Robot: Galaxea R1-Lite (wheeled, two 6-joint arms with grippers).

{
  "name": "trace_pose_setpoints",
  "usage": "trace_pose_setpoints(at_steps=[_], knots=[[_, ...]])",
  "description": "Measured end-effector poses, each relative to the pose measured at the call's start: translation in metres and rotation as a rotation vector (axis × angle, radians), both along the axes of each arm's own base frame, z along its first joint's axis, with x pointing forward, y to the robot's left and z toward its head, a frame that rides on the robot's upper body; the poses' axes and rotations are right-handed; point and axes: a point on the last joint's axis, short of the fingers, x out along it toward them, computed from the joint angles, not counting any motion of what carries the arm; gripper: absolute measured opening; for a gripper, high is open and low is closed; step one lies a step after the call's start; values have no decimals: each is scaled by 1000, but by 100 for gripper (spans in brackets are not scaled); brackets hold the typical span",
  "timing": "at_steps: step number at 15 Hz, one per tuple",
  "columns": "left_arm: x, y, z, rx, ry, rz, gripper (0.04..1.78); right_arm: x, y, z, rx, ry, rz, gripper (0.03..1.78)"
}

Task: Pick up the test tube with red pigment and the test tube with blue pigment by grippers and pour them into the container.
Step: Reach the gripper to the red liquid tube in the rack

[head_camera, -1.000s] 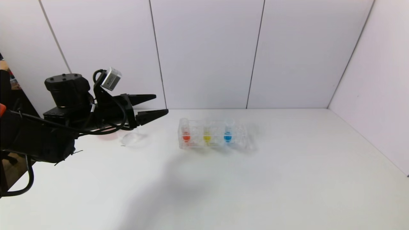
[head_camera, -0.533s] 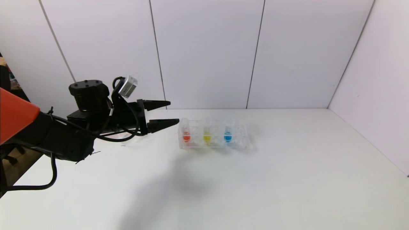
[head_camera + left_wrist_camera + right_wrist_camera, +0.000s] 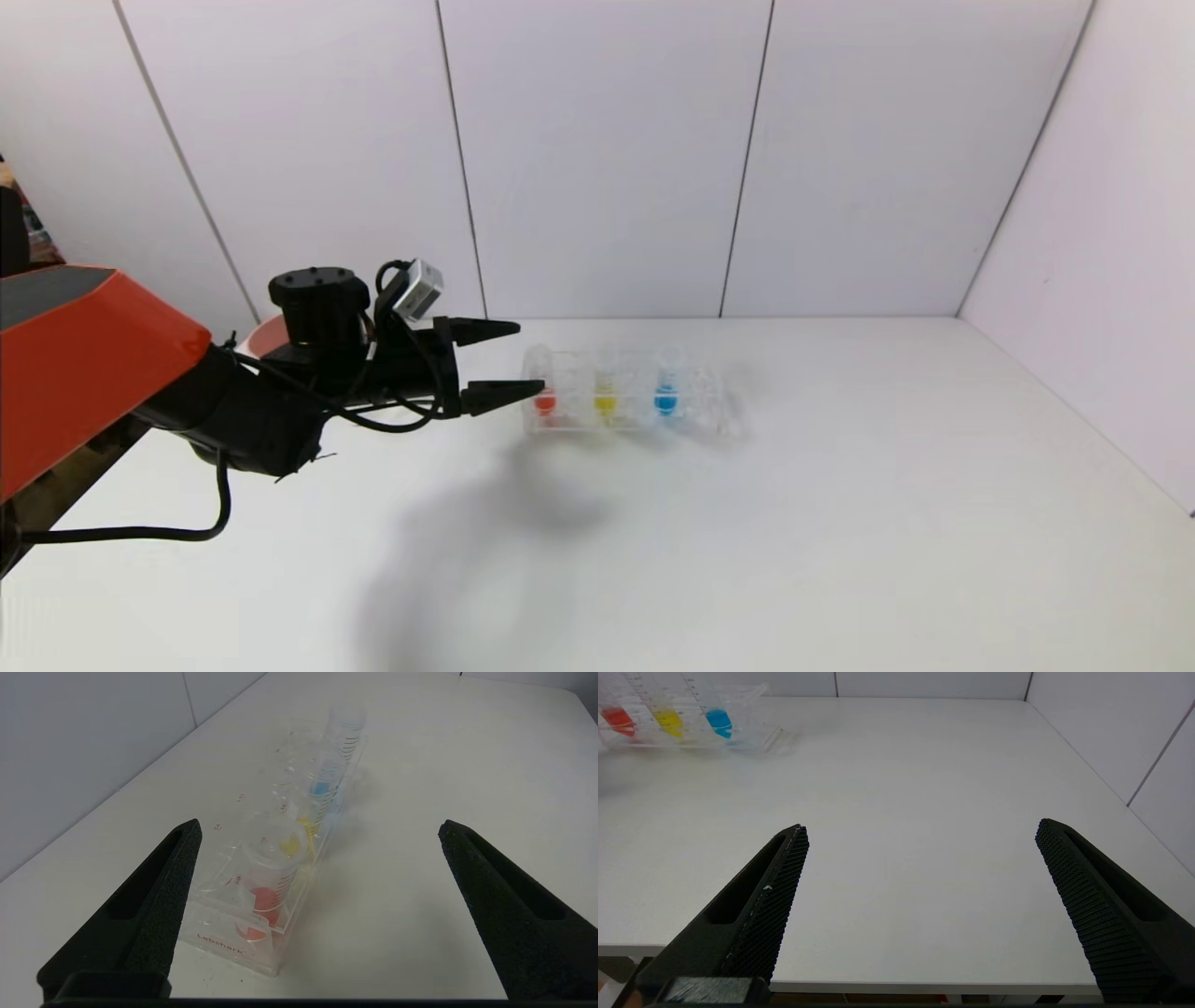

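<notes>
Left gripper (image 3: 518,357) has moved right since a second ago, from over the table's left side to the rack's left end; fingers spread wide, holding nothing. It now covers the spot where the beaker showed earlier, so the container can't be seen. Head view: near fingertip sits at the end of the clear tube rack (image 3: 695,406), level with the test tube with red pigment (image 3: 544,399); far finger points past the rack's back side. Yellow tube (image 3: 605,401) is mid-rack, test tube with blue pigment (image 3: 665,399) further right, all upright in the rack. Arm reaches in low from the left, roughly level, fingers pointing right, one finger nearer the camera and one farther; pink bowl (image 3: 264,334) edge peeks out behind it.

Left wrist view: red tube (image 3: 268,877) is nearest, between the open fingers but close beside one of them, no contact. Yellow (image 3: 301,828) and blue (image 3: 322,786) line up behind it.

Right wrist view: right gripper (image 3: 920,833) is open and empty, low at the near table edge, well apart from the rack (image 3: 752,730).
</notes>
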Motion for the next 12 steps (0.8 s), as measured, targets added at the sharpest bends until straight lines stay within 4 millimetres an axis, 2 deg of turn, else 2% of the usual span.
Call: trace_pose_setpoints(at_steps=[12], knots=[[26, -20, -30, 6, 26, -26, 177, 0, 0, 0, 0, 0, 0, 177]])
